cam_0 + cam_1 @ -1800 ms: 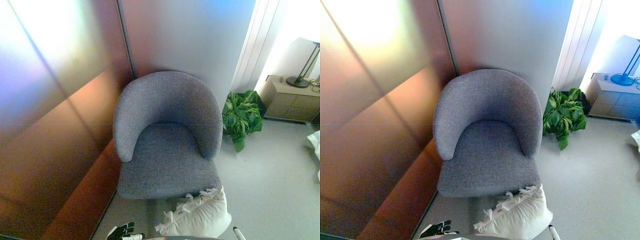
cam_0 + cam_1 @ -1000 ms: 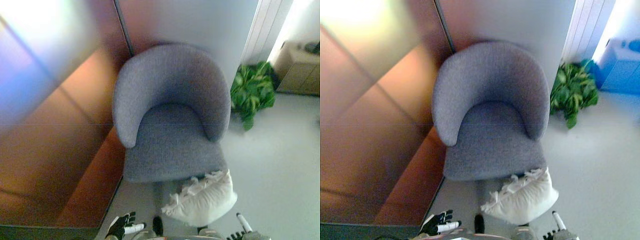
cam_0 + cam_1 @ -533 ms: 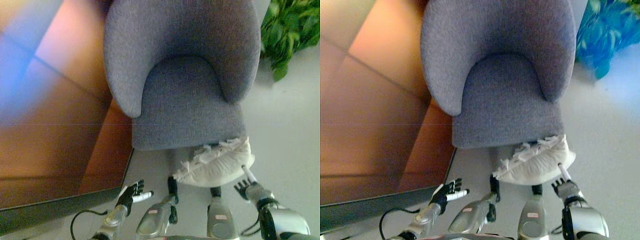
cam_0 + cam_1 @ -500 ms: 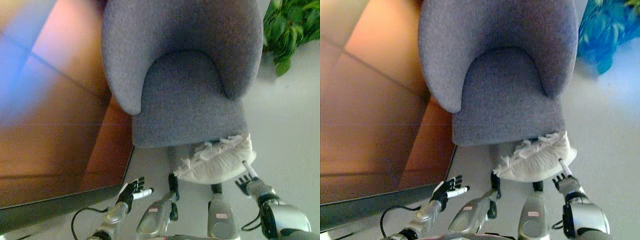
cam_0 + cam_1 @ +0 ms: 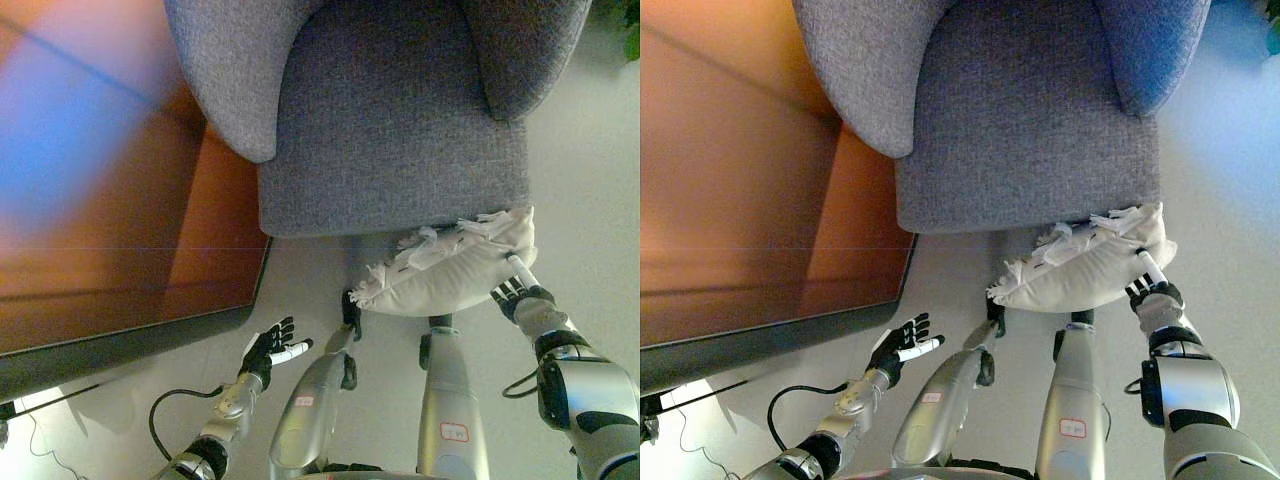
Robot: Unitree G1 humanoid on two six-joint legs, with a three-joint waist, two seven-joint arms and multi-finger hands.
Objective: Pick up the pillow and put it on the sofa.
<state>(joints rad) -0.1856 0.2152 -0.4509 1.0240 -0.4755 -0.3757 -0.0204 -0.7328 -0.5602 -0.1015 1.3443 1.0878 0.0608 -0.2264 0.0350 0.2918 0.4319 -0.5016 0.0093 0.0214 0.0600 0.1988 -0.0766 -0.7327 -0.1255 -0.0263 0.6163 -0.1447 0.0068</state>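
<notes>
While the white pillow point(image 5: 455, 270) leans against the sofa point(image 5: 390, 130) front, both hands' point(image 5: 268, 350) point(image 5: 517, 295) fingers spread apart.

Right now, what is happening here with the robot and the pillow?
The robot is bent over a white pillow that lies on the floor against the front edge of a grey sofa chair. Its right robot hand is at the pillow's right end, fingers straight, with one white tip touching the fabric; it has no grasp. The left robot hand hangs open over the floor, away from the pillow. The seat has nothing on it.
</notes>
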